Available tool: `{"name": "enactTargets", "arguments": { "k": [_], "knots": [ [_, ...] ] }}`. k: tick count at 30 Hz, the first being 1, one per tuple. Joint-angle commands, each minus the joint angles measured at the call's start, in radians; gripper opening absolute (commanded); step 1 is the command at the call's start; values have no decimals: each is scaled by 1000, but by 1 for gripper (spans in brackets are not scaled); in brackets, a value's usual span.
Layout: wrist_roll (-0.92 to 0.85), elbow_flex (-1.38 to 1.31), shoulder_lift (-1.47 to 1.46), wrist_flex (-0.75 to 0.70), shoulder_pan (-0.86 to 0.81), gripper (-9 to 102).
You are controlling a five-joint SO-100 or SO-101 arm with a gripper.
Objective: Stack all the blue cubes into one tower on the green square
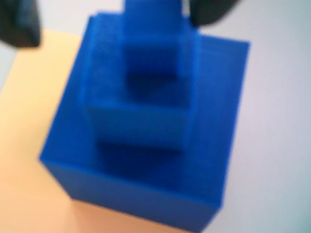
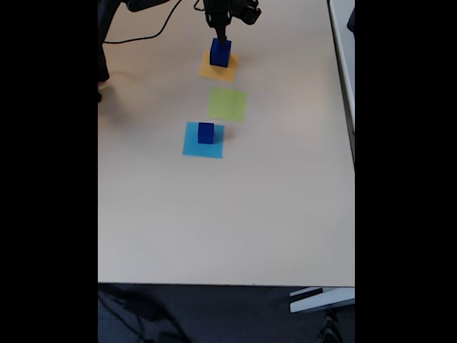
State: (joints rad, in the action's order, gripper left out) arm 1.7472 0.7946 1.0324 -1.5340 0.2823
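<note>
Arm: reaching down from the tabletop's (image 2: 228,214) far edge. End effector (image 2: 221,37): fingers (image 1: 19,22) spread either side of the cube stack's (image 1: 150,121) top cube (image 1: 150,34) on the orange square (image 2: 207,71); grip uncertain.

Blue cubes (image 2: 220,53) stacked on orange-yellow square (image 2: 208,71), hand (image 2: 222,36) above.

Stacked cubes (image 1: 146,121): uniform dark blue, no pattern, shadowed steps darker.
Lone cube (image 2: 206,132): same dark blue.
Square under stack (image 2: 218,69): orange-yellow, plain.
Middle square (image 2: 228,104): pale lime green, plain.
Square under lone cube (image 2: 203,141): light blue, plain.
Table (image 2: 228,214): pale beige, unpatterned.
Gripper (image 1: 116,22) fingers (image 1: 19,24): black.
Cable (image 2: 153,32): black.
Floor (image 2: 214,314): dark grey-blue.
</note>
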Motion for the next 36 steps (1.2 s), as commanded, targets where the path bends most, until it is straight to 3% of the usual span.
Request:
{"name": "enactTargets", "arguments": {
  "k": [1, 36],
  "knots": [
    [-15, -17, 20, -6, -17, 14],
    [-60, -52, 3, -8, -32, 4]
  ]
}}
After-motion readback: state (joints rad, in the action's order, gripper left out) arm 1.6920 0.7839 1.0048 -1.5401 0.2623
